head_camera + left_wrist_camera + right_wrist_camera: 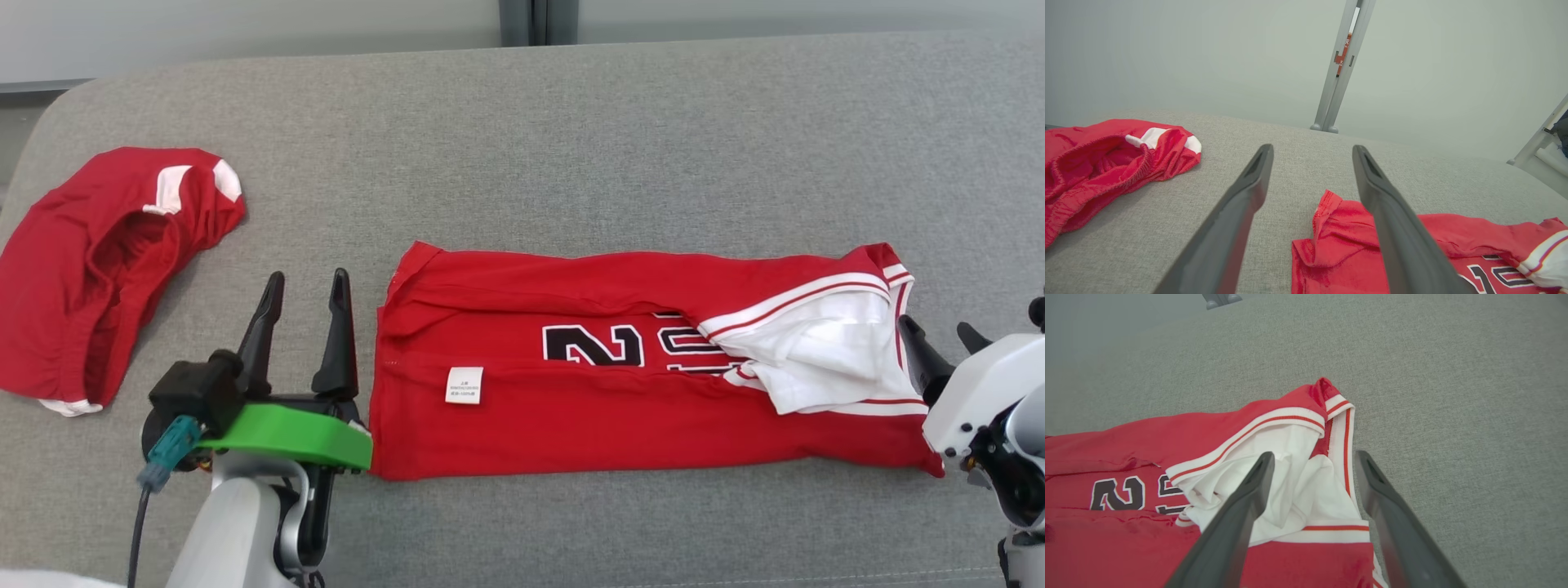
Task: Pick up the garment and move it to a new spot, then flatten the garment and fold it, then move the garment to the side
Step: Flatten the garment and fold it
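**Fold step, judged part-done.** The red numbered jersey (pixel 653 367) lies mid-view on the grey padded surface (pixel 571 147) as a long band running 9–3 o'clock, w/ white-trimmed armhole bunched at the 3 o'clock end. L pincer (pixel 308 278) sits just beside its 9 o'clock edge and R pincer (pixel 936 325) at its 3 o'clock edge, both spread wide & holding nothing; red shorts (pixel 90 261) lie apart at 10 o'clock. Next move prob. calls for smoothing the bunched trim, then pinching one short end through all layers & carrying it across to the other.
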